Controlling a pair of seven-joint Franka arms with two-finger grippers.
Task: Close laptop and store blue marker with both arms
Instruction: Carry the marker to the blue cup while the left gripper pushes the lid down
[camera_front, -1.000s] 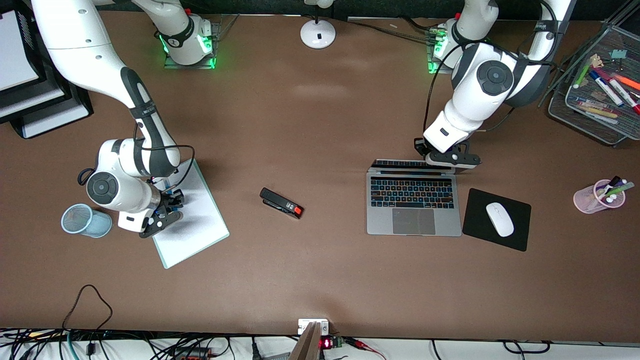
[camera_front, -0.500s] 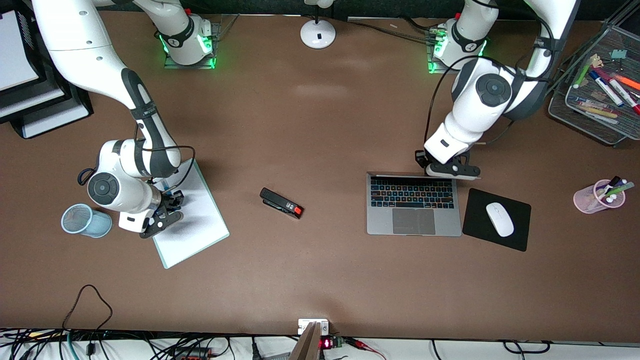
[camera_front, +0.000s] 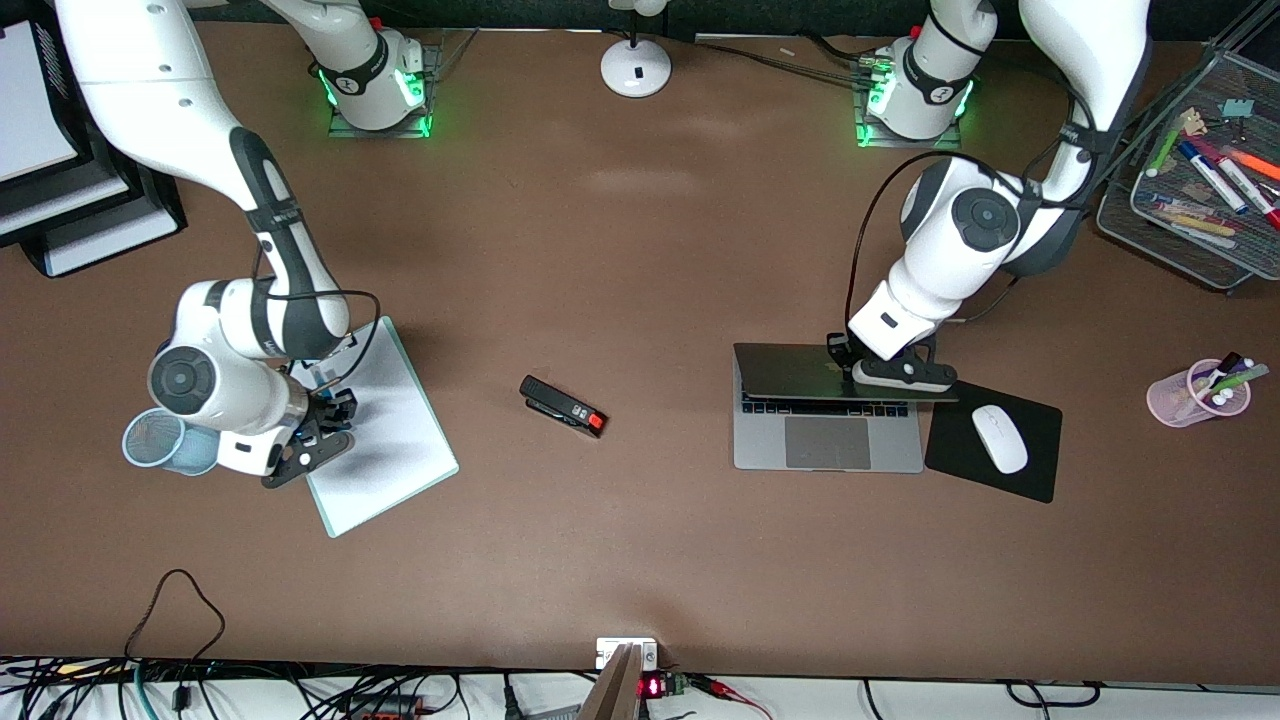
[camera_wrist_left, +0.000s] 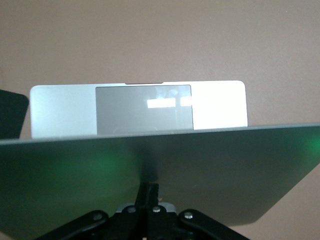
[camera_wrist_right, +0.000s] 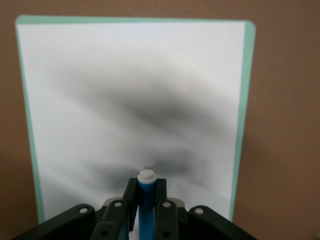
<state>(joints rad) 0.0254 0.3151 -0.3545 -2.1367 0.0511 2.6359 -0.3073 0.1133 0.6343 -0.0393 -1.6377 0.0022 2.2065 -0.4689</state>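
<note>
Laptop (camera_front: 828, 440) lid lowered by left claw (camera_front: 893, 374); right claw (camera_front: 318, 420) lifted marker (camera_wrist_right: 146, 200).

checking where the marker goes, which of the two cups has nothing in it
The blue mesh cup at the right arm's end, beside the right gripper holding the blue marker. The pink cup already holds pens.

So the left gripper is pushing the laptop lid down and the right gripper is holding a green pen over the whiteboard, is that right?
Not quite. The right wrist view shows the right gripper shut on the blue marker, not a green pen, over the whiteboard. The left gripper is indeed on the laptop lid.
</note>
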